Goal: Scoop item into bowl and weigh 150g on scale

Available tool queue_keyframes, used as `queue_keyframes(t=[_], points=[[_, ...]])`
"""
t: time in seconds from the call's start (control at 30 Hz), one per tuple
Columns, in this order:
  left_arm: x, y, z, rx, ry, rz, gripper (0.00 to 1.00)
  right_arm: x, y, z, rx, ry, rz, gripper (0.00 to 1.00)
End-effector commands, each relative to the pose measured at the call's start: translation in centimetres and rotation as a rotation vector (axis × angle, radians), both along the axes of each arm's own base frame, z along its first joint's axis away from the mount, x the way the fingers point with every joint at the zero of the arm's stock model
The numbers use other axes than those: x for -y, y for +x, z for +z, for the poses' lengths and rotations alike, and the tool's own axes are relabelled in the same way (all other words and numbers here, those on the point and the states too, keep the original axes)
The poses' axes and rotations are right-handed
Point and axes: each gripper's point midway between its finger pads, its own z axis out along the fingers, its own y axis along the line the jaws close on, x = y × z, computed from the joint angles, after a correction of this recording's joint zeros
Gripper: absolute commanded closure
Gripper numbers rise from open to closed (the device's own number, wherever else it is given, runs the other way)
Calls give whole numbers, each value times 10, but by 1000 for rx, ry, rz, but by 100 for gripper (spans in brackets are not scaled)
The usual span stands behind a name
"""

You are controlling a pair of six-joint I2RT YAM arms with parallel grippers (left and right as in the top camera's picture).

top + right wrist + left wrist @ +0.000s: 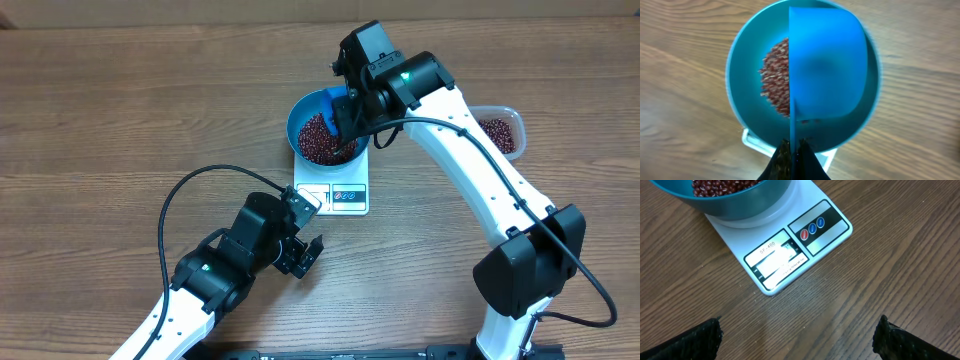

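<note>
Farther from us, the right gripper [792, 150] has its fingers pressed together on the thin handle of the small blue scoop [827, 65], which hangs over the right half of the bowl [737, 95]. We cannot tell whether the scoop is carrying anything. The beans [775, 77] lie in a loose heap on the bowl's floor, and more sit in the clear tub [500, 130] off to the right. The bowl rests on the far part of the scale [790, 255]; glare hides the display at the near edge.

The left gripper [305, 255] hovers near the scale's near side, fingers spread wide and holding nothing.

We judge the beans to be hard, dry and light. They will pour like grain and roll away if spilled, so small tips suit the last grams. The scoop looks stiff, and the handle is the place to hold it. The bowl's smooth walls look slippery; its rim offers the best hold.
</note>
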Motion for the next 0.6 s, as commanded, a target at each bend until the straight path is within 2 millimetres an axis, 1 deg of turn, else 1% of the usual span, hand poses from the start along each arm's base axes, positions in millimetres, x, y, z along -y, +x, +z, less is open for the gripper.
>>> queue_keyframes(t=[0.0,0.1,0.17,0.27,0.37,0.47,0.53,0.57], points=[[-3,0,-5,-3,18,-4,0,-10,-3,36,-15,184,-2,96],[-3,0,-5,-3,18,-4,1,-13,-7,46,-81,319,21,96],[-3,0,-5,-3,18,-4,0,-11,-8,57,-124,429,33,96],[-3,0,-5,-3,18,-4,0,-4,-6,70,-142,517,38,96],[-3,0,-5,-3,18,-4,0,5,-7,90,-122,600,72,96],[-3,0,-5,-3,18,-4,0,18,-6,111,-77,658,87,96],[-3,0,-5,-3,18,-4,0,34,-2,122,-32,658,58,96],[-3,0,-5,-3,18,-4,0,46,1,129,0,653,33,96]])
